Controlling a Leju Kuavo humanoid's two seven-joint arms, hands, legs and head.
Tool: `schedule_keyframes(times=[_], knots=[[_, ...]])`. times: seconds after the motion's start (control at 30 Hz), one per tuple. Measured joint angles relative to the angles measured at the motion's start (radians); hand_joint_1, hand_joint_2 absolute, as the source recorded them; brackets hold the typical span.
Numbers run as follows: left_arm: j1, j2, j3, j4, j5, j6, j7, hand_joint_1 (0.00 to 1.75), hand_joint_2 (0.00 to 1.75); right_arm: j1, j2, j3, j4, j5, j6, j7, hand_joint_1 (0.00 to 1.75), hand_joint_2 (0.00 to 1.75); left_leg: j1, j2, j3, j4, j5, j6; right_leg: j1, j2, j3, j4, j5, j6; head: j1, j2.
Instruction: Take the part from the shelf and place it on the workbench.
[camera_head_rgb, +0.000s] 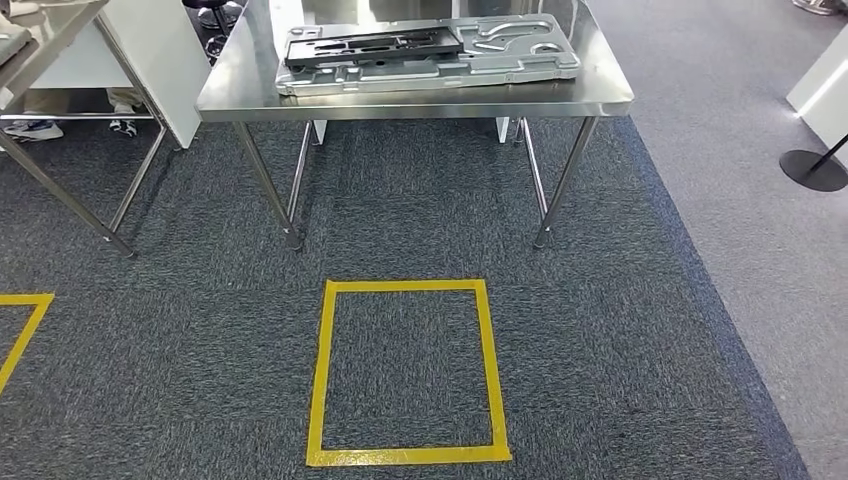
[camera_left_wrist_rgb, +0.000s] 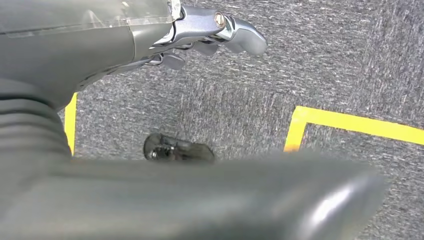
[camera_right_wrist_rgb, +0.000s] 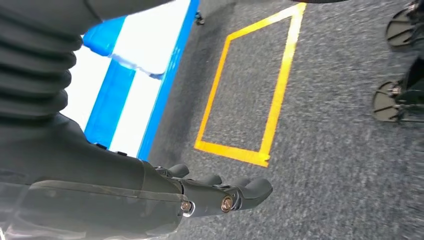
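A dark grey carpet (camera_head_rgb: 420, 200) covers the floor, and on it a square of yellow tape (camera_head_rgb: 405, 372) is marked just in front of a steel table. The tabletop (camera_head_rgb: 240, 85) is bright and smooth and stands on thin metal legs. On it lies the part (camera_head_rgb: 430, 52), a wide flat silver panel with pressed shapes; a darker panel rests on its left half. The part lies flat, near the front edge of the tabletop and well apart from both hands. A second steel table (camera_head_rgb: 50, 30) stands at the left, and beside it a white cabinet (camera_head_rgb: 150, 50). At the right edge a black round base (camera_head_rgb: 812, 170) with a thin pole stands on lighter floor. The left hand (camera_left_wrist_rgb: 210, 37) hangs above the carpet near a corner of yellow tape; it holds nothing, its thumb is stretched out and its dark fingers are a little bent and apart. The right hand (camera_right_wrist_rgb: 220, 192) also hangs over the carpet, beside another yellow square; it is empty, with its fingers lying side by side and slightly curved, not closed.
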Motion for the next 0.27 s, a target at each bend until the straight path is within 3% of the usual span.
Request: schedule_keyframes(times=[0.1,0.27], knots=[[0.0,-0.001,0.002,0.0,0.002,0.0,-0.003,0.0,1.75,0.0,-0.001,-0.01,0.0,-0.004,-0.004,-0.011,0.0,0.0,-0.003,-0.001,0.001,-0.015,-0.003,0.016,0.005,0.002,-0.011,0.009,-0.001,0.008,0.002,0.0],[0.0,-0.001,0.012,0.0,0.006,0.0,-0.008,0.0,1.75,0.0,0.0,-0.022,0.0,-0.005,-0.006,-0.02,0.0,0.0,-0.012,-0.002,-0.003,-0.013,-0.001,0.022,-0.002,0.002,-0.013,0.008,0.003,0.017,0.002,0.0]])
